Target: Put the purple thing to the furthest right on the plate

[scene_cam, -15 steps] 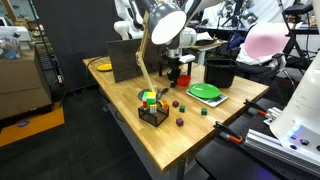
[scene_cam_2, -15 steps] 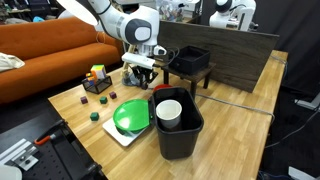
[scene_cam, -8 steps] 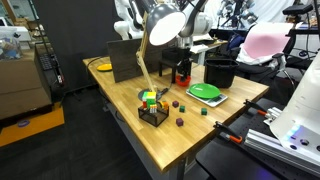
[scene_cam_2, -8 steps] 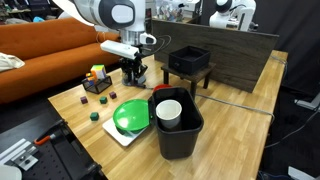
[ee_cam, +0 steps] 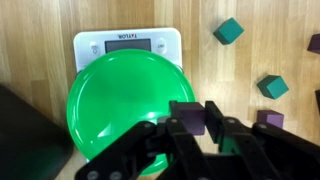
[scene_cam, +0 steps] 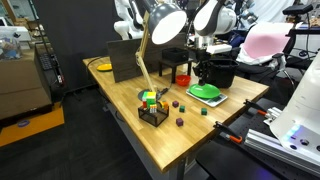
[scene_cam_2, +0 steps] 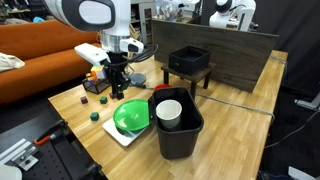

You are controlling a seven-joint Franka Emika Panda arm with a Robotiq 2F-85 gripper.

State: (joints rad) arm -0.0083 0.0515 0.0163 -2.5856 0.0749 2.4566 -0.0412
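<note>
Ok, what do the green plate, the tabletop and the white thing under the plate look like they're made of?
Green plate: likely plastic, going by its even bright colour and soft glossy sheen.
Tabletop: wood, showing plank seams and grain, with a satin finish.
White scale: probably a plastic casing, smooth, with a small display and a printed brand name.

1. This is a robot lab.
2. Another white robot arm (scene_cam_2: 228, 10) stands at the back.
3. A big wooden worktable (scene_cam: 170, 140) holds a desk lamp (scene_cam: 165, 25).
4. Cardboard boxes (scene_cam: 20, 80) and an orange couch (scene_cam_2: 40, 45) sit nearby.
</note>
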